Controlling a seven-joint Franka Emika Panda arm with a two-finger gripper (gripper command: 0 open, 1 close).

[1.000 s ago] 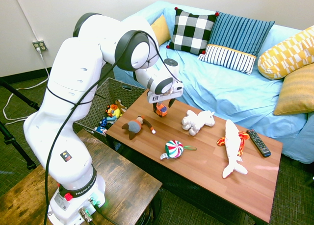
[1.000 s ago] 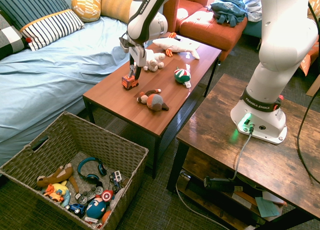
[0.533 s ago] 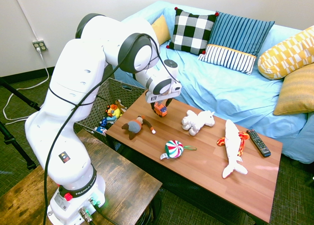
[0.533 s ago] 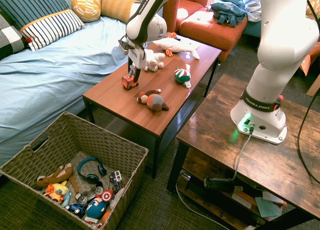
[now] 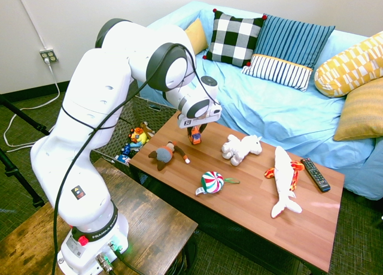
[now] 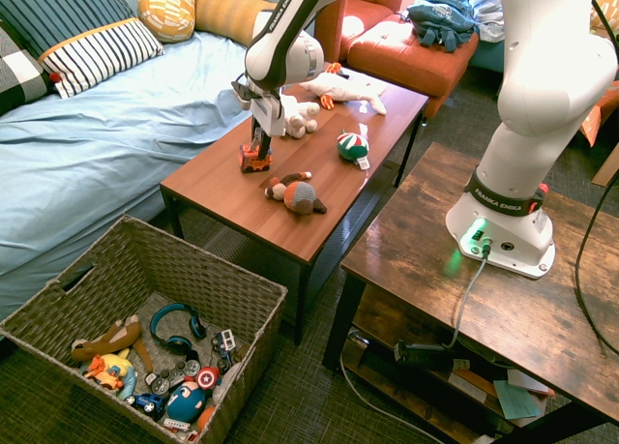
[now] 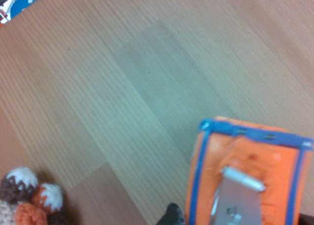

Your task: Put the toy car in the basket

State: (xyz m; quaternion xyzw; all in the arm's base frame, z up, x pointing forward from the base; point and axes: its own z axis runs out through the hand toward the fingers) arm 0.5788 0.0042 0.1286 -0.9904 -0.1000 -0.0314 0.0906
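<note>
**A:** Basket [image 6: 145, 270] first, since it sits nearest in the second exterior view, at the lower left of the frame on the floor. Anything new in it?

**B:** Only the clutter at its bottom: headphones, small figures, a plush. No toy car among them that I can pick out, so the drop is not done.

**A:** Moving up the frame, then?

**B:** The wooden surface [image 6: 319, 207] comes next. A brown plush animal [image 6: 298, 194] lies near its front edge, a striped ball [image 6: 352, 145] further right, and a white plush [image 6: 298, 115] beyond that.

**A:** And the toy car?

**B:** The toy car [image 6: 255, 158] stands on the surface just left of centre, on the sofa side. The pincer [image 6: 260, 146] points almost straight down over it, fingers either side of its body. In the wrist view the orange roof with blue trim [image 7: 250, 176] fills the lower right, with the surface's wood grain around it.

**A:** Clamped on it?

**B:** The fingers look drawn in against the car, but I cannot tell whether they grip it firmly. The car appears to rest on the wood.

**A:** So how far along?

**B:** Early, I judge. The reach is made and the grasp is at hand; lifting, carrying over to the basket and releasing all remain.
</note>
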